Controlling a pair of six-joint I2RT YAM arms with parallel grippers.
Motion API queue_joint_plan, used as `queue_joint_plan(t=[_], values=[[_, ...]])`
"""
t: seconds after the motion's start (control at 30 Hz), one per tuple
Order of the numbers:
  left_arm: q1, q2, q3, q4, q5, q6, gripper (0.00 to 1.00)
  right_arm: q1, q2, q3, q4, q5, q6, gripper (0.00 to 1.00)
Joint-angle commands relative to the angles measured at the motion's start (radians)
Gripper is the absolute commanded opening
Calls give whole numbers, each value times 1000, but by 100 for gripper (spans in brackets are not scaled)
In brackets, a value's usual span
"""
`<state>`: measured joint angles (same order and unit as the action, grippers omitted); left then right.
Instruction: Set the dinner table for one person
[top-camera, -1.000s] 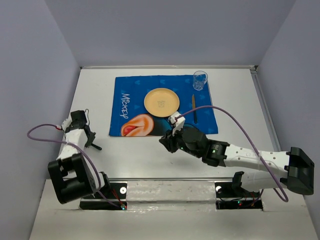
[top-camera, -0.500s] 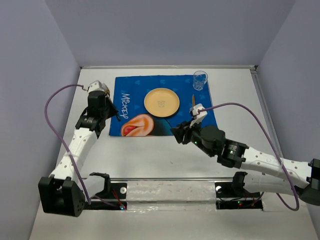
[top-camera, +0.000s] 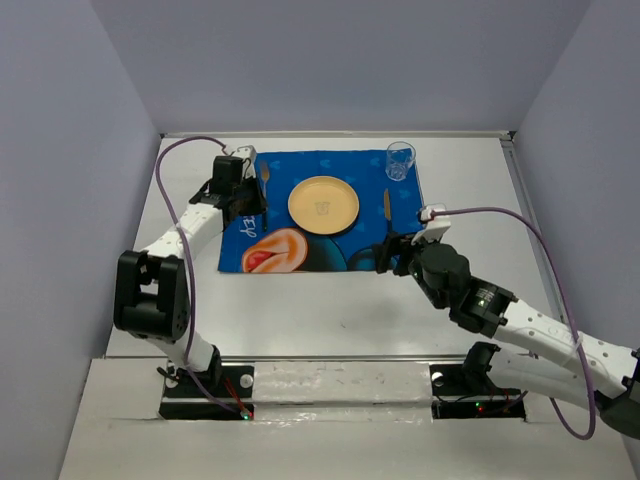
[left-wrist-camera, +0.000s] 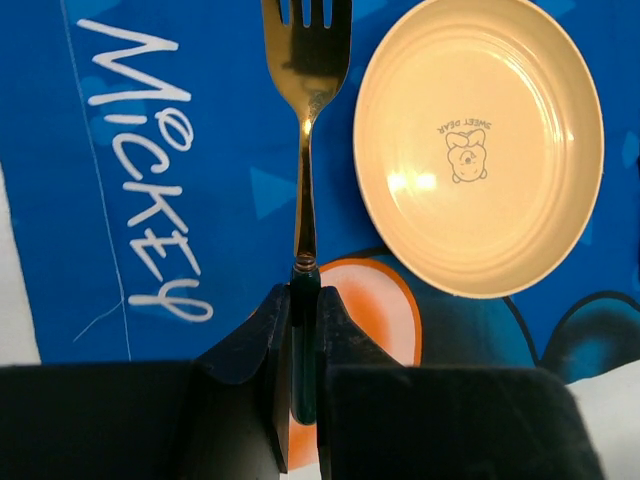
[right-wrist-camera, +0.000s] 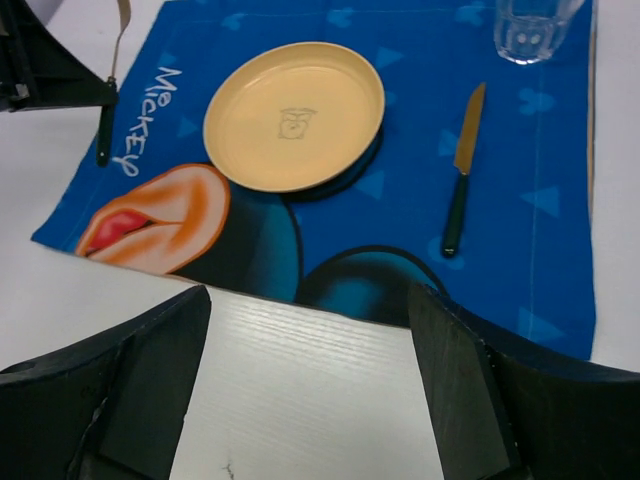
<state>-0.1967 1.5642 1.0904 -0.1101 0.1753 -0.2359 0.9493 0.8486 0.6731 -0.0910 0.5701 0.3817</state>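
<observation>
Reached far forward since a second ago with the left tool (top-camera: 250, 192), from the near-left of the counter (top-camera: 300, 320) up to the left part of the blue mat (top-camera: 300, 165). Shifted the right tool (top-camera: 385, 255) rightward along the mat's near edge and spread its fingers.

Grips a fork (left-wrist-camera: 305, 120) in the left tool (left-wrist-camera: 305, 300), clamped tight on the dark handle, tines pointing toward the far edge. Sits just left of the yellow plate (left-wrist-camera: 478, 145), between it and the white "Mickey" lettering. Cannot tell whether the fork touches the cloth.

Holds nothing in the right tool (right-wrist-camera: 305, 325) — fingers wide apart, over bare white counter just on the near side of the mat.

Lies on the mat to the right of the plate (top-camera: 323, 204): a knife (top-camera: 388, 210) with a dark handle, blade pointing away. Stands upright at the mat's far right corner — a clear glass (top-camera: 400, 160), well apart from both tools.

Spreads white and flat under everything, the counter, with the mat on its far middle.
</observation>
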Motion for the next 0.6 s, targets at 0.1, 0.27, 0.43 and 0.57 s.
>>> queue_joint_plan(t=[0.1,0.27,0.43,0.57], values=[[-4,95,66,32,23,67,0,-98,-39,-9,-41,13,8,88],[-4,160,80,-5,-42,73,0,-145,-48,-6,-72,-19,8,89],[-1,223,138,-43,-143,69,0,-165,-51,0,-85,-47,-6,88],[-3,247,166,-71,-212,61,0,-165,-46,-3,-90,-61,-7,88]])
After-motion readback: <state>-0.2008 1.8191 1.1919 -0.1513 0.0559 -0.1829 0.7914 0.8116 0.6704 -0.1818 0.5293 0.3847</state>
